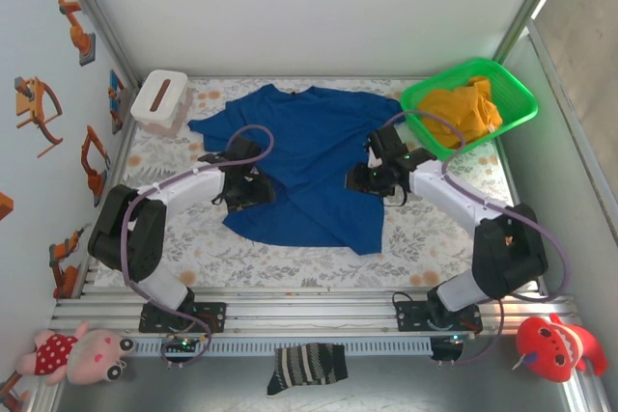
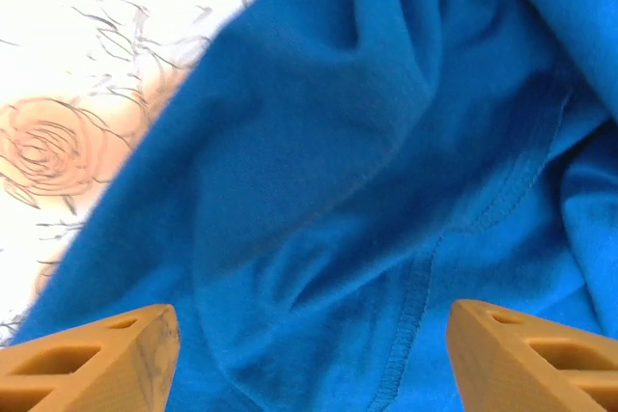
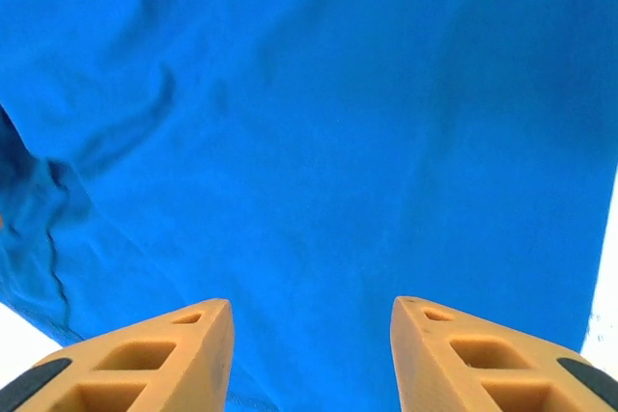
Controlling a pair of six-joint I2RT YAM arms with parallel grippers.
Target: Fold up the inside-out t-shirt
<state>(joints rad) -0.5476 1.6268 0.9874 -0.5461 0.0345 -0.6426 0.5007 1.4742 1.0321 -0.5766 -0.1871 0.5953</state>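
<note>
1. Spread across the middle of the table: the t-shirt, collar toward the far side, no neat fold in it so far; nearly all the folding left to do.
2. Rumpled near the left side, stitched seams showing up close.
3. Over that left side: left gripper, fingers wide apart, gripping nothing.
4. Over the right side: right gripper, likewise parted and empty.
5. Hard to judge: perhaps touching the cloth, perhaps just above it; right sleeve partly covered by the arm.
6. Beyond: basket holding a yellow garment, far right; white box, far left.
</note>
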